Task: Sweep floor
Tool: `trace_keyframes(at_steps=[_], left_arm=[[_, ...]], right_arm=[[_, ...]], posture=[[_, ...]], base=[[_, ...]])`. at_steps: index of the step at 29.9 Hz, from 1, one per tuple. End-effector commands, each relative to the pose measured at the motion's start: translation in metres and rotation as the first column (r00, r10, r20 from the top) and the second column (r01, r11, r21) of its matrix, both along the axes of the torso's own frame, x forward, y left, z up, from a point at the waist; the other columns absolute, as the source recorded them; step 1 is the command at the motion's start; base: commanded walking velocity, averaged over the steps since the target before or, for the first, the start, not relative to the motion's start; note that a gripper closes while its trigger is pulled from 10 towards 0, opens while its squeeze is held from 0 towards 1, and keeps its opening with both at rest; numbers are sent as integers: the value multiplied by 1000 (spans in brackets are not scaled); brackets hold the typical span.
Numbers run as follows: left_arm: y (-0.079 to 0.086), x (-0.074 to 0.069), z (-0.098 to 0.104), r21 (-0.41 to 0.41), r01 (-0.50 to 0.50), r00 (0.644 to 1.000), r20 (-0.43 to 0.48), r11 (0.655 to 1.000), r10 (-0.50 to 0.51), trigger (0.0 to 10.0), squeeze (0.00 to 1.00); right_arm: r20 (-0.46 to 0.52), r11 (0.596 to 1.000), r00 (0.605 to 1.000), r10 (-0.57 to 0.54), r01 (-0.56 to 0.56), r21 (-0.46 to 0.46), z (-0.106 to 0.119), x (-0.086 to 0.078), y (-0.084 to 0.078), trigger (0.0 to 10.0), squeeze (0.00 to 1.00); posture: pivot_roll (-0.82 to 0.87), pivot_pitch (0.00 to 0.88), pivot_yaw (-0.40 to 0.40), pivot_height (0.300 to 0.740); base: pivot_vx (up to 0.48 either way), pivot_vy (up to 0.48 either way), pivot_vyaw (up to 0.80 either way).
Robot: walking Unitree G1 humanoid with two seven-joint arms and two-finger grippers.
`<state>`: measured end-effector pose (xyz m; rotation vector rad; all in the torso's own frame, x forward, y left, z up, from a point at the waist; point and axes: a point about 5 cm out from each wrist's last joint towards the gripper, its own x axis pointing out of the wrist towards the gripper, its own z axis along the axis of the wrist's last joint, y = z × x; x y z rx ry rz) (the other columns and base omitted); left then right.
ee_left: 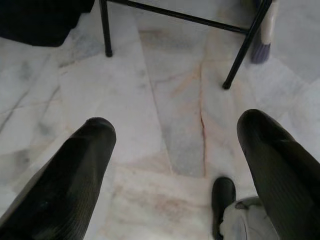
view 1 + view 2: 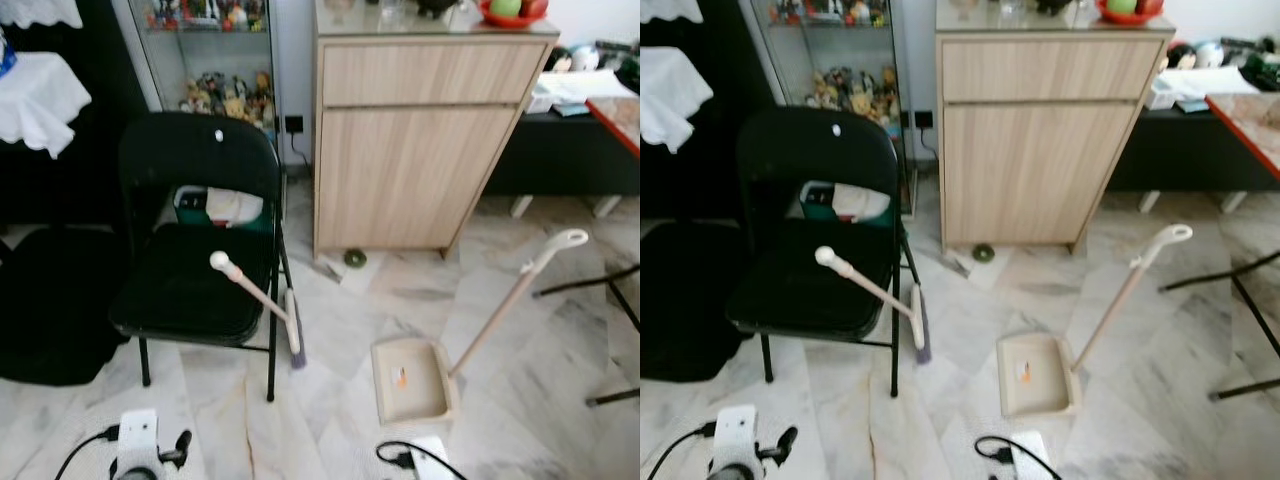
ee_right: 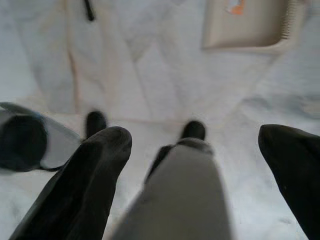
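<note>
Marble floor; broom against chair, dustpan near cabinet.

Broom leans on chair, left of dustpan; cabinet behind

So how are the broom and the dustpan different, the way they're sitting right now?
The broom leans with its handle on the black chair seat, head on the floor by a chair leg; the dustpan stands free on the marble floor. The broom ends in a narrow strip of bristles, the dustpan in a wide, flat tray. The broom's handle tilts left, the dustpan's right. Both are beige with long handles.
</note>
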<state>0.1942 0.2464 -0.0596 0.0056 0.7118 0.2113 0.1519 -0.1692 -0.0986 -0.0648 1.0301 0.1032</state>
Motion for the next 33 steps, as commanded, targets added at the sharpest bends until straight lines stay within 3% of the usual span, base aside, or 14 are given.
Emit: trace_keyframes(at_steps=[1,13,24,33], left_arm=[[6,-7,-2,20,0,1000,-13,1000,1,10000,0],[2,-5,-1,5,17,1000,0,1000,-17,10000,0],[-2,-4,-1,20,38,999,6,999,-38,10000,0],[-2,-4,-2,12,31,999,8,999,-31,10000,0]], right_arm=[[-3,1000,1000,11,-11,20,-1,-2,6,10000,0],[-8,1000,1000,16,-15,12,-2,-6,2,10000,0],[-9,999,1000,29,-29,18,-3,-6,15,10000,0],[-6,1000,1000,26,-26,8,-2,-4,5,10000,0]], posture=[[34,37,22,740],[33,28,18,740],[33,32,11,740],[37,34,9,740]], base=[[0,0,0],[0,0,0],[0,-206,0],[0,-68,0]])
